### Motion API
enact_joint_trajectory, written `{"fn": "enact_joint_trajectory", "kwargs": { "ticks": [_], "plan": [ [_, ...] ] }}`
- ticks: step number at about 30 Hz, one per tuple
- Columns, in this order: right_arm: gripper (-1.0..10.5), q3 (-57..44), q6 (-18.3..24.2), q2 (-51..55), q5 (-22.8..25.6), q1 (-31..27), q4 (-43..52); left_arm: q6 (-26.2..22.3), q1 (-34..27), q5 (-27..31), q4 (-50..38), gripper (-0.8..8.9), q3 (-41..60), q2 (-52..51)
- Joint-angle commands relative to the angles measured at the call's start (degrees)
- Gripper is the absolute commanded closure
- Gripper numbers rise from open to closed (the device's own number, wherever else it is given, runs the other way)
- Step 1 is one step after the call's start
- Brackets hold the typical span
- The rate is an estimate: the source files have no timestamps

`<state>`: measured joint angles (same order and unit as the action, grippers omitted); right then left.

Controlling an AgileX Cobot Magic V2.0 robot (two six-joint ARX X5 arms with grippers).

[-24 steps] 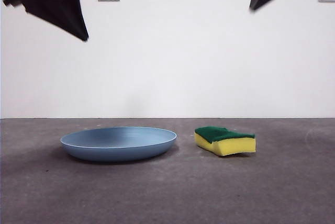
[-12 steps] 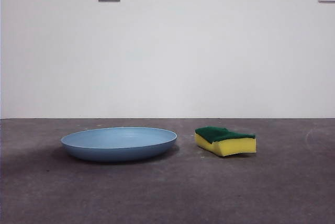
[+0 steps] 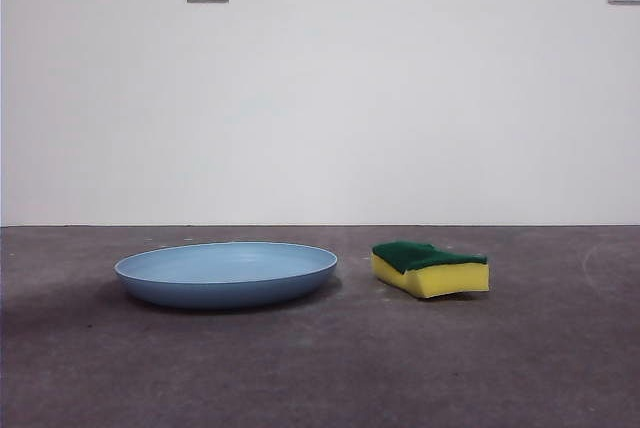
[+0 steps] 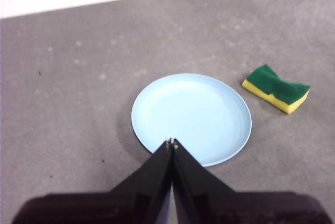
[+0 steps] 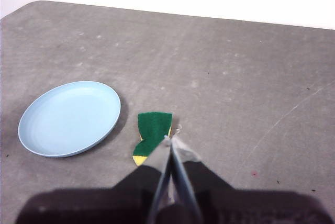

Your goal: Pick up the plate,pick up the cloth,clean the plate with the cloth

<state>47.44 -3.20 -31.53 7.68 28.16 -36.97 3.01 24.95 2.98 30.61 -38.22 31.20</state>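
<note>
Grey table (image 3: 320, 368): round light-blue plastic plate (image 3: 226, 273) rests beside yellow sponge block with green scouring top (image 3: 431, 268), apart. Left gripper (image 4: 171, 143) and right gripper (image 5: 170, 139) hover high, jaws closed, empty. Plate and sponge set back down; all steps look done.

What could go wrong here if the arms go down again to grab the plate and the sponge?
The plate lies flat with a low rim, so the shut left gripper may slide off or push it instead of gripping. The sponge sits near the plate's edge; the shut right gripper must open first, or it could nudge it away.
</note>
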Motion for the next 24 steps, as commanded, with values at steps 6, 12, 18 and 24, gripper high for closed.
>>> {"fn": "enact_joint_trajectory", "kwargs": {
  "ticks": [6, 12, 18, 24],
  "plan": [
    [9.5, -0.6, 0.1, -0.1, 0.2, 0.0, 0.4, 0.3, 0.2, -0.1, -0.1, 8.17, 0.2, 2.3],
    [9.5, -0.6, 0.1, -0.1, 0.2, 0.0, 0.4, -5.1, -0.2, 1.7, 0.4, 8.17, 0.3, 1.4],
    [9.5, -0.6, 0.1, -0.1, 0.2, 0.0, 0.4, -8.9, -5.5, 2.6, -3.3, 8.17, 2.6, -5.4],
    [9.5, -0.6, 0.1, -0.1, 0.2, 0.0, 0.4, -8.6, -13.9, 1.2, -15.2, 8.17, 15.0, -14.8]
  ]
}}
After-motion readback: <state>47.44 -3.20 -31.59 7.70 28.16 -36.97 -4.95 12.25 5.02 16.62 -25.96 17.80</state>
